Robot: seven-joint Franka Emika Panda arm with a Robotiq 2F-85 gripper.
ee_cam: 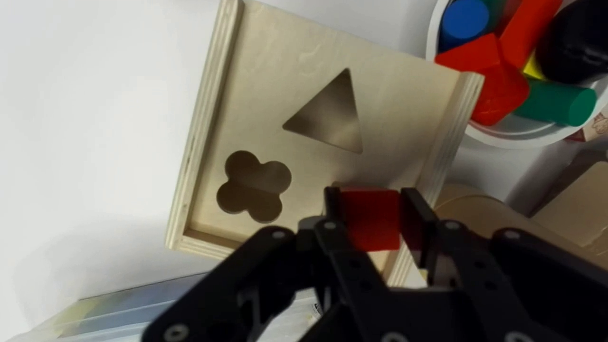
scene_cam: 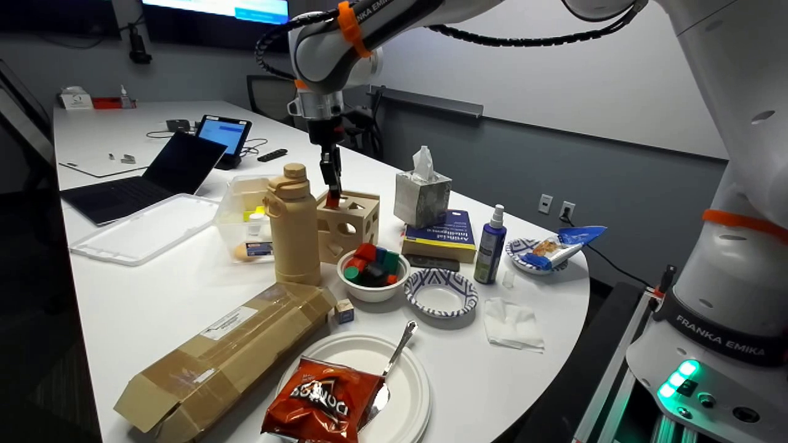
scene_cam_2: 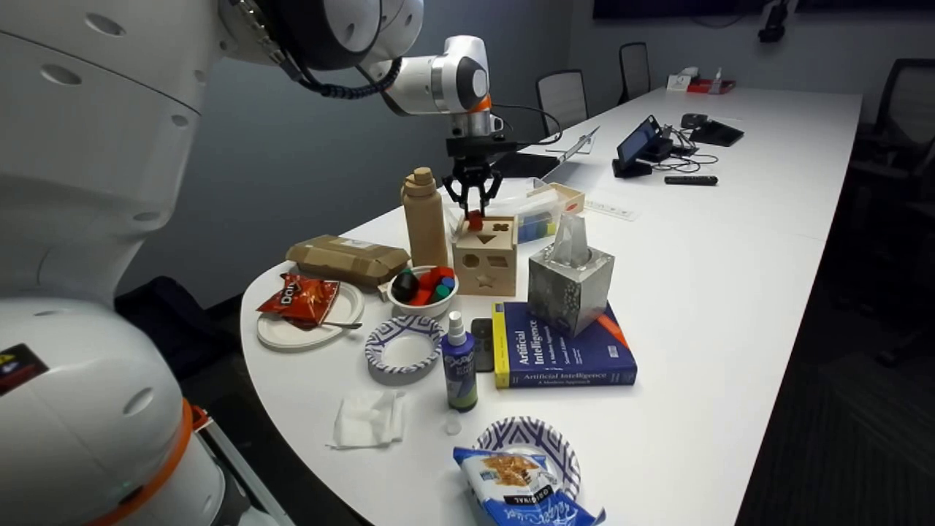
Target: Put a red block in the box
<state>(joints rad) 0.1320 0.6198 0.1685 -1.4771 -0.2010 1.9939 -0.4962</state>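
The red block [ee_cam: 371, 221] is held between the two fingers of my gripper [ee_cam: 371, 204] in the wrist view. The box [ee_cam: 304, 57], pale wood with a triangle and a clover hole in its top, lies below. The block is over the top's corner; a hole edge shows beside it, mostly hidden by block and fingers. In both exterior views my gripper [scene_cam: 334, 184] [scene_cam_2: 474, 207] points down and the block [scene_cam: 332, 201] [scene_cam_2: 475, 221] is at the top of the box [scene_cam: 364, 213] [scene_cam_2: 505, 281]. I cannot tell whether the block has entered a hole.
A tan bottle [scene_cam: 297, 240] stands close beside the box. A white bowl [scene_cam: 373, 295] of coloured blocks sits in front of it. A clear plastic bin [scene_cam: 229, 231] is on another side. A tissue box [scene_cam_2: 566, 292] on a blue book [scene_cam_2: 577, 365] stands nearby.
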